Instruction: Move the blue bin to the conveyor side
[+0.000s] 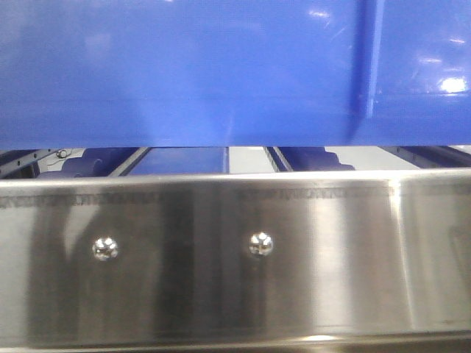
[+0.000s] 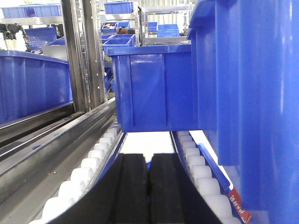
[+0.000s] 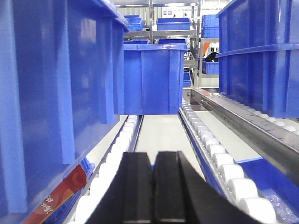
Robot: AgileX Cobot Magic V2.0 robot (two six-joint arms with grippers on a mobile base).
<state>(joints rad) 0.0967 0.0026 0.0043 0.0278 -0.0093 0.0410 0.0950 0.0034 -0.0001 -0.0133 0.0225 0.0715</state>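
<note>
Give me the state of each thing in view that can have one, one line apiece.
left claw, shut, holding nothing.
right claw, shut, holding nothing.
blue bin, upright over the white rollers, beside both claws, not gripped.
far blue bin, upright, spanning both roller tracks further along the rack.

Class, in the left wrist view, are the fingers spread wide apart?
No, the two black fingers sit closed together, with only a thin seam between them.
</note>
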